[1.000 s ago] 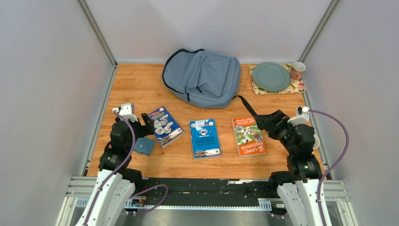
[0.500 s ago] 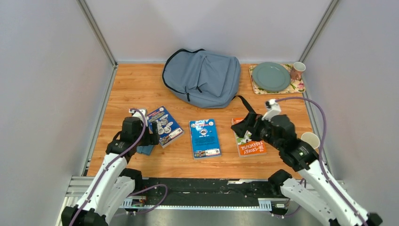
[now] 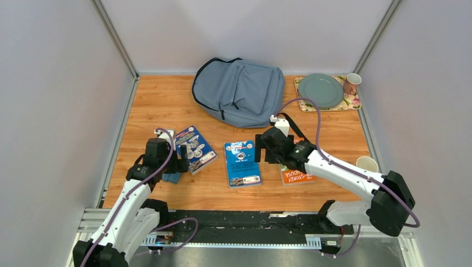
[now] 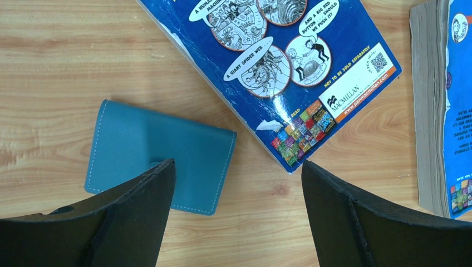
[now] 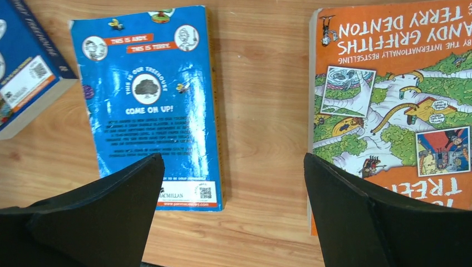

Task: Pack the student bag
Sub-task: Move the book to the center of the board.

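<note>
The student bag (image 3: 239, 92) lay flat at the far middle of the table (image 3: 156, 100), apart from both arms, and its dark zips looked closed, though the top view was too coarse to be sure. Nearer, three books lay in a row: a dark blue book (image 3: 195, 149) on the left, a light blue book (image 3: 242, 163) in the middle and an orange book (image 3: 296, 177) on the right, with a teal wallet (image 4: 158, 153) just beside the dark blue book's near corner. The right claw (image 5: 234, 158) hung spread wide and empty over the bare strip between the light blue and orange books, one finger above each cover. The left claw (image 4: 236, 167), also spread and empty, hung over the wallet's right edge and the dark blue book's corner. The step in hand seemed to be choosing the first item to lift. To do it well, the right claw would probably need to shift left and centre on one long edge of the light blue book, not on the gap, since a paperback flat on wood offers little to pinch. One finger should tip under the edge before closing. The bag's opening likely had to be dealt with before anything could go in, and the left claw could hold its fabric steady.
</note>
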